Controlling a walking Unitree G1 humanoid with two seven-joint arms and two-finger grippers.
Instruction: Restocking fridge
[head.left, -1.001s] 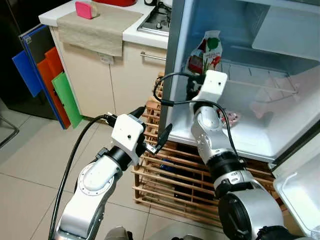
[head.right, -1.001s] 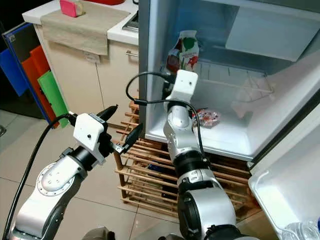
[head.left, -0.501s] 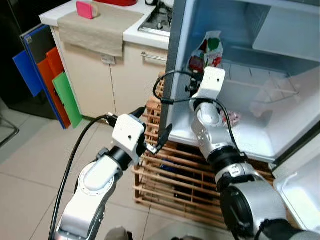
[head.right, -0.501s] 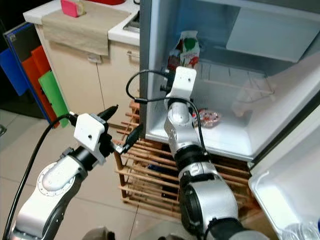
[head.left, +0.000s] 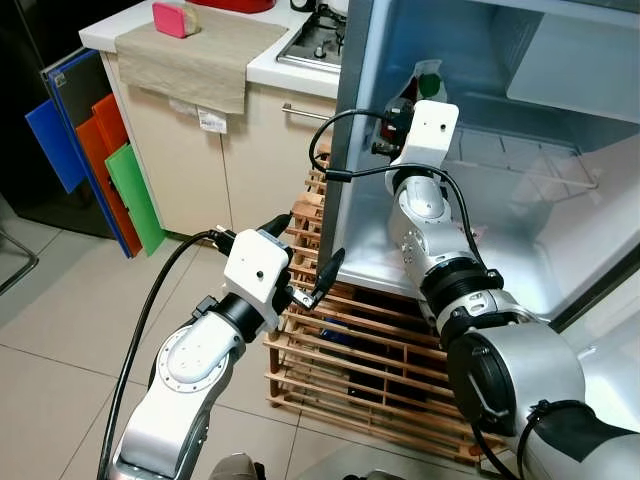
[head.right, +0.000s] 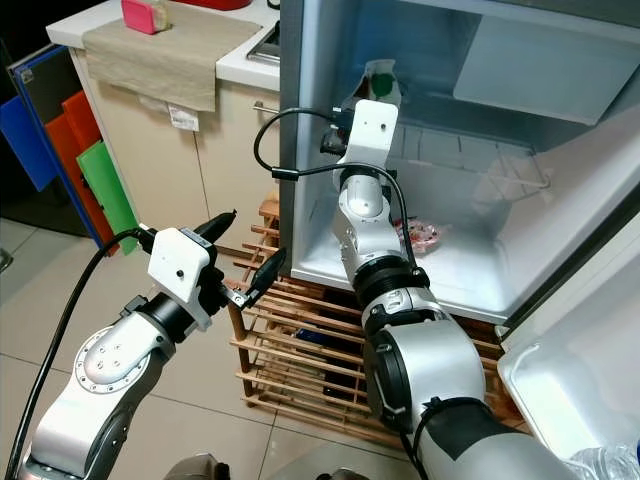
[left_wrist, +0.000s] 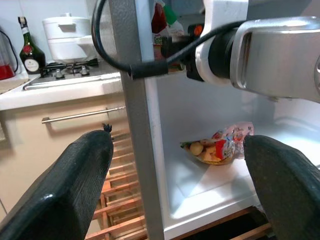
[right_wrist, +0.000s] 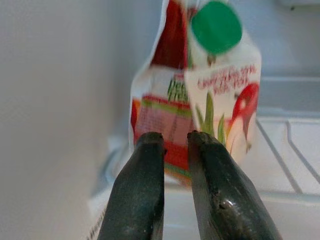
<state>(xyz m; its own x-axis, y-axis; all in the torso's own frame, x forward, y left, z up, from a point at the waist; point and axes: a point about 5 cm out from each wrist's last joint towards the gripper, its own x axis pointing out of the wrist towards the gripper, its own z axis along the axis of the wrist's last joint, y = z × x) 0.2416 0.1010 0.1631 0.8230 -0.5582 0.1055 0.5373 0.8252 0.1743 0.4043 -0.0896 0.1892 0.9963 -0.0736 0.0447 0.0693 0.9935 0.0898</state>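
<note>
A juice carton (right_wrist: 200, 100) with a green cap stands on the wire shelf at the left back of the open fridge (head.left: 520, 270). My right gripper (right_wrist: 175, 137) points at it from just in front, fingers shut with nothing between them. In the head views the right wrist housing (head.left: 432, 125) covers most of the carton (head.left: 428, 76). My left gripper (head.left: 305, 250) hangs open outside the fridge, in front of the wooden rack. A snack bag (left_wrist: 220, 147) lies on the fridge floor.
A slatted wooden rack (head.left: 340, 350) stands under the fridge. To the left is a counter with a beige cloth (head.left: 200, 50), a pink item (head.left: 172, 18) and a stove (head.left: 315, 40). Coloured boards (head.left: 110, 170) lean beside the cabinet. The fridge door (head.right: 570, 390) stands open at right.
My right arm has risen and pushed deeper into the fridge, so its wrist now covers most of the carton. The left arm has not moved.
</note>
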